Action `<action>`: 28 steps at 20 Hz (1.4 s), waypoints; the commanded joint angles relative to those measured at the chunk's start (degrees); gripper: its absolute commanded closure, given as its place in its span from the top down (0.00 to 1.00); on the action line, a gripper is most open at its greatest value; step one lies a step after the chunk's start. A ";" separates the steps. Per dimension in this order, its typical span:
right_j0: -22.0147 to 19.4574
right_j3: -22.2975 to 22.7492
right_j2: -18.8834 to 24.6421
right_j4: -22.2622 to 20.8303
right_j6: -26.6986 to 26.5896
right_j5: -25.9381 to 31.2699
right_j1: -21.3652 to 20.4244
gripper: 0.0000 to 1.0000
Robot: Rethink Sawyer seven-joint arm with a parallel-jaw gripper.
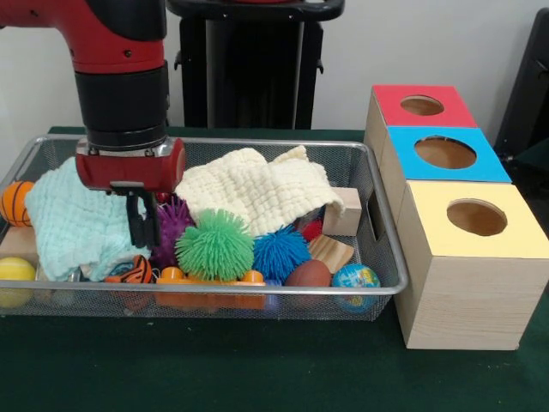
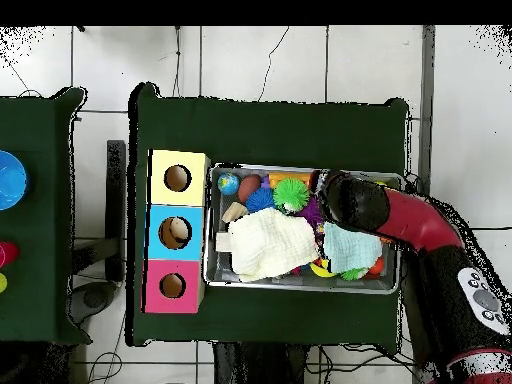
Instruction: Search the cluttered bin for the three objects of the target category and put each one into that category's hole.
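Gripper: the gripper (image 1: 142,225) hangs from a red and black wrist, its black fingers lowered into the wire bin (image 1: 377,249); they read as one dark block close together, so whether they are parted or closed on anything cannot be told.
Bin: a shallow rectangular basket of fine silver mesh with a rounded metal rim, standing on the green cloth worktop (image 1: 257,369).
Purple spiky ball: soft, bristly ball (image 1: 174,225) just beside the gripper on its picture-right side, seemingly touching it.
Green spiky ball: round, rubbery, fringed ball (image 1: 215,245) past the purple one, further from the gripper.
Blue spiky ball: same hairy texture (image 1: 280,253), beyond the green ball.
Mint cloth: crinkled waffle-weave cloth (image 1: 73,225), bunched directly behind and beside the gripper on the picture-left side.
Cream cloth: similar quilted cloth (image 1: 257,190), draped over the heap to the picture-right of the gripper.
Smooth balls: striped orange ball (image 1: 133,273) just under the gripper; basketball-patterned ball (image 1: 15,202) and yellow ball (image 1: 15,269) at the bin end well left of it; globe-printed ball (image 1: 355,277) and brown egg shape (image 1: 308,274) well right.
Wooden pieces: pale wooden block (image 1: 346,213) and grained wedge (image 1: 330,252), far from the gripper.
Sorting boxes: three plywood boxes outside the bin, well away from the gripper, with red (image 1: 422,106), blue (image 1: 446,154) and yellow (image 1: 474,220) tops, each cut with one round hole.
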 commanded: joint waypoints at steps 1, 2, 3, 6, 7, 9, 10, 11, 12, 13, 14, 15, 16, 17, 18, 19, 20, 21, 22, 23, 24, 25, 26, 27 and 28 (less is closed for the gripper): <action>-1.12 -4.12 4.96 -4.41 -8.96 6.51 1.37 0.00; -1.05 -3.39 4.75 -4.39 -8.13 5.90 1.37 0.00; -1.15 -2.46 4.60 -4.44 -7.43 5.04 1.50 0.00; -1.40 -0.53 4.56 -4.68 -5.89 2.29 2.21 0.00; -1.41 0.12 4.50 -4.78 -5.32 1.37 2.37 0.00; -1.45 1.08 4.39 -4.72 -4.19 0.04 3.01 0.00; -1.56 1.63 4.45 -4.70 -3.71 -0.72 3.34 0.00; -1.60 2.20 4.41 -4.79 -3.07 -1.81 3.67 0.00; -1.55 2.75 4.25 -4.90 -2.33 -2.91 3.86 0.00; -1.44 3.19 4.03 -4.98 -1.68 -3.74 3.99 0.00; -1.32 3.63 3.81 -5.06 -1.02 -4.56 4.13 0.00; -1.32 3.96 3.74 -5.15 -0.61 -5.32 4.38 0.00; -1.32 4.29 3.66 -5.24 -0.19 -6.07 4.63 0.00; -1.26 4.60 3.47 -5.34 0.36 -6.67 4.88 0.00; -1.29 4.60 3.47 -5.45 0.67 -7.20 5.32 0.00; -1.47 4.77 3.65 -5.67 0.86 -7.85 5.72 0.00; -1.54 4.78 3.71 -5.75 1.09 -8.18 6.06 0.00; -1.52 4.96 3.75 -5.89 1.41 -8.67 6.27 0.00; -1.54 5.00 3.82 -5.89 1.62 -8.83 6.51 0.00; -1.45 5.03 3.82 -5.92 1.79 -8.96 6.59 0.00; -1.45 5.02 3.92 -5.91 1.81 -9.01 6.79 0.00; -1.40 5.05 3.91 -5.89 1.81 -8.89 6.91 0.00; -1.34 5.09 3.91 -5.86 1.81 -8.76 7.03 0.00; -0.83 5.07 3.23 -5.56 2.27 -7.96 6.91 0.00; -0.73 5.43 3.09 -5.34 2.61 -7.82 6.77 0.00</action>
